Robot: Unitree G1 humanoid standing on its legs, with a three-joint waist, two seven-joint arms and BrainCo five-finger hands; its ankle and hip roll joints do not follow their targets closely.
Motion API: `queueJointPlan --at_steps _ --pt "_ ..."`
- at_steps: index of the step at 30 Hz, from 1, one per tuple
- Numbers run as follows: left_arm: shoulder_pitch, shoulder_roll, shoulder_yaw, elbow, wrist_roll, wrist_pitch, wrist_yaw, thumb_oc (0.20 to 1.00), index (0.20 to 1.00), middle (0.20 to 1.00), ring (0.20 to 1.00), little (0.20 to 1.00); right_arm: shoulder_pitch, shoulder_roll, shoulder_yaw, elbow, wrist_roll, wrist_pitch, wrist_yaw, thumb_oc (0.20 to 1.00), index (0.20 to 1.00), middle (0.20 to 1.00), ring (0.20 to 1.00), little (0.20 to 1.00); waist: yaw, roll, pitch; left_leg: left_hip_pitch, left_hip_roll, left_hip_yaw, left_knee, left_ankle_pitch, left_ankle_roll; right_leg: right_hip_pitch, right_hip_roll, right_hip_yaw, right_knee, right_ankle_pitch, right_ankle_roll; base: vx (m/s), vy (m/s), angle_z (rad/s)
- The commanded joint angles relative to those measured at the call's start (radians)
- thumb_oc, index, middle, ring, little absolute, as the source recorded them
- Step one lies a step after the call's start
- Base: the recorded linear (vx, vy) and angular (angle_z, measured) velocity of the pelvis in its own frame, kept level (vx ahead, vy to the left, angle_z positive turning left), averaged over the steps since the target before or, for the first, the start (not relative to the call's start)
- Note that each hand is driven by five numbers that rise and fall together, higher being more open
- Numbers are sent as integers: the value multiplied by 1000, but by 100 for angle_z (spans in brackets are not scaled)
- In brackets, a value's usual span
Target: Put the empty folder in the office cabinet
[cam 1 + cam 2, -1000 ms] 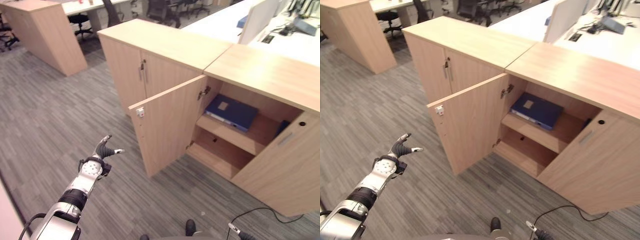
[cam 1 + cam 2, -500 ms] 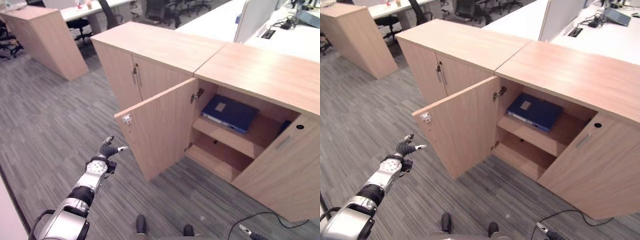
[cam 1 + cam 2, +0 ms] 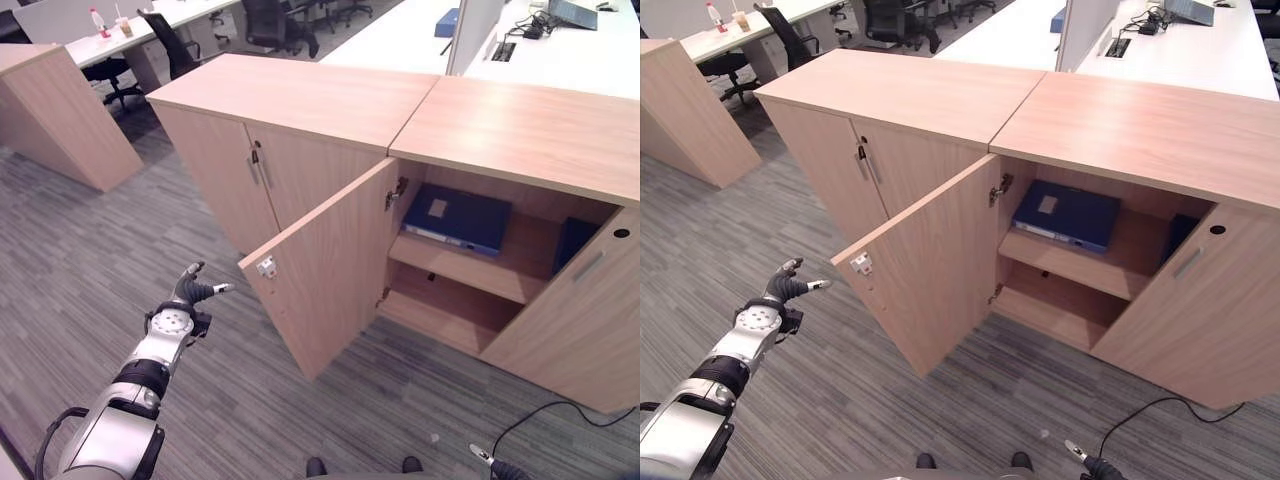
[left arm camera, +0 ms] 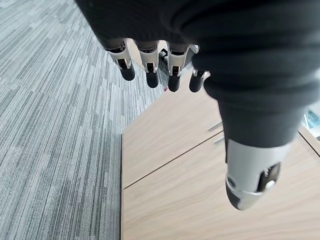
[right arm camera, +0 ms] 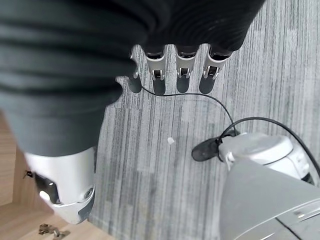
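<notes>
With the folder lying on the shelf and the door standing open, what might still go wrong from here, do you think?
1. The cabinet door stands wide open; the left robot hand, open and empty, hangs apart from its edge, so a closing push could miss.
2. The blue folder lies flat on the upper shelf near its front; if it overhangs, the door may catch it.
3. The right robot hand hangs open low over the floor, idle.

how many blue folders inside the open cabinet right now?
2. One blue folder lies flat on the upper shelf. A second folder stands at the shelf's right end, partly hidden by the right door. More could be behind that door.
</notes>
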Motion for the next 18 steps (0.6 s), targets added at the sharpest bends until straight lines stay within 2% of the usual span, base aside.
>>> queueJointPlan --at_steps 1,7,9,11,16,18 --pt "-138 55 25 47 -39 -45 1 1000 1000 1000 1000 1000 -6 -12 10 49 -21 2 8 1000 1000 1000 1000 1000 7 -20 -34 -19 9 -38 13 -80 -7 -20 -54 6 10 -22 100 3 102 -20" --pt "-170 31 -38 -42 -50 -56 -26 1000 1000 1000 1000 1000 -4 -3 2 71 -21 8 14 1000 1000 1000 1000 1000 -6 -31 -32 -13 -7 -25 13 -94 7 -36 -73 10 16 1 117 -4 70 -11" --pt "-174 14 -92 -117 -37 -64 -65 1000 1000 1000 1000 1000 -8 3 -4 83 -22 14 21 1000 1000 1000 1000 1000 -13 -34 -31 -9 -12 -20 13 -100 12 -39 -80 5 20 10 122 6 46 -4" --pt "-165 -1 -142 -195 -25 -73 -106 1000 1000 1000 1000 1000 -15 8 -9 90 -25 15 28 1000 1000 1000 1000 1000 -15 -37 -30 -6 -14 -20 13 -107 14 -41 -84 1 19 14 124 4 18 -1" --pt "-159 -30 -190 -272 -2 -87 -129 1000 1000 1000 1000 1000 -24 13 -9 96 -28 13 30 1000 1000 1000 1000 1000 -18 -42 -31 -4 -14 -22 13 -112 15 -40 -87 -7 18 15 124 0 0 0" --pt "-166 -56 -257 -364 103 -99 -142 1000 1000 1000 1000 1000 -37 18 -4 99 -35 8 27 1000 1000 1000 1000 1000 -20 -51 -31 -3 -12 -25 13 -117 16 -40 -85 -12 14 17 124 0 0 0"
